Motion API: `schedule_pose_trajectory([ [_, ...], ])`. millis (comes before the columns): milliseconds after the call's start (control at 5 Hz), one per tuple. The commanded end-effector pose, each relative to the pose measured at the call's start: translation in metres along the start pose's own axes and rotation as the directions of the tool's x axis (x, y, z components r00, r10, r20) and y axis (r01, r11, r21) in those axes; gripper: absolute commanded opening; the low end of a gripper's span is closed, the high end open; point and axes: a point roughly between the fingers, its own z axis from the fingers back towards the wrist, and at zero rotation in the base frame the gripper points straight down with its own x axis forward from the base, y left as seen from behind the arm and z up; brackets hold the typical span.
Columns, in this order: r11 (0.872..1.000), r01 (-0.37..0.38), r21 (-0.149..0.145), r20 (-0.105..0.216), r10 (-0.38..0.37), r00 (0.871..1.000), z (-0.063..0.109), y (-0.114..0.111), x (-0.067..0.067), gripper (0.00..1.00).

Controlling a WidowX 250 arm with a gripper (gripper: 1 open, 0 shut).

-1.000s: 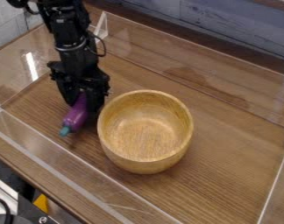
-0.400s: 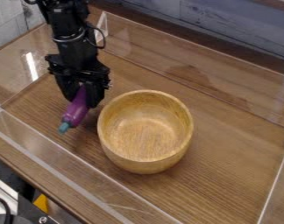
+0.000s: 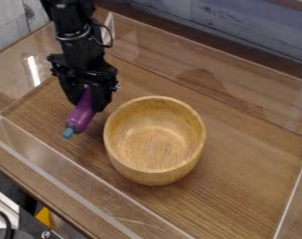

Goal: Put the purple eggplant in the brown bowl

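Observation:
The purple eggplant (image 3: 80, 115) hangs tilted in the camera view, its teal stem cap pointing down-left just above the table. My black gripper (image 3: 87, 94) comes down from the upper left and is shut on the eggplant's upper end. The brown bowl (image 3: 155, 138) stands on the table right of the gripper, wide and with nothing inside. The eggplant sits just left of the bowl's rim, apart from it.
A clear plastic wall (image 3: 66, 182) runs along the table's front and sides. The wooden tabletop (image 3: 247, 154) stretches to the right of the bowl. A dark wall lies behind at the top right.
The gripper has lifted the eggplant off the table; it now hangs a little higher, and the arm has shifted slightly upward.

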Motion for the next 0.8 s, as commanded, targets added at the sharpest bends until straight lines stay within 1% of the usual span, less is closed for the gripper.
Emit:
schedule_pose_trajectory([
  [0,0.999,0.017,0.031,0.087,-0.019,0.996,0.025,-0.002,0.013,0.0],
  [600,0.999,0.037,0.029,0.09,-0.04,0.995,0.032,-0.014,0.014,0.0],
])
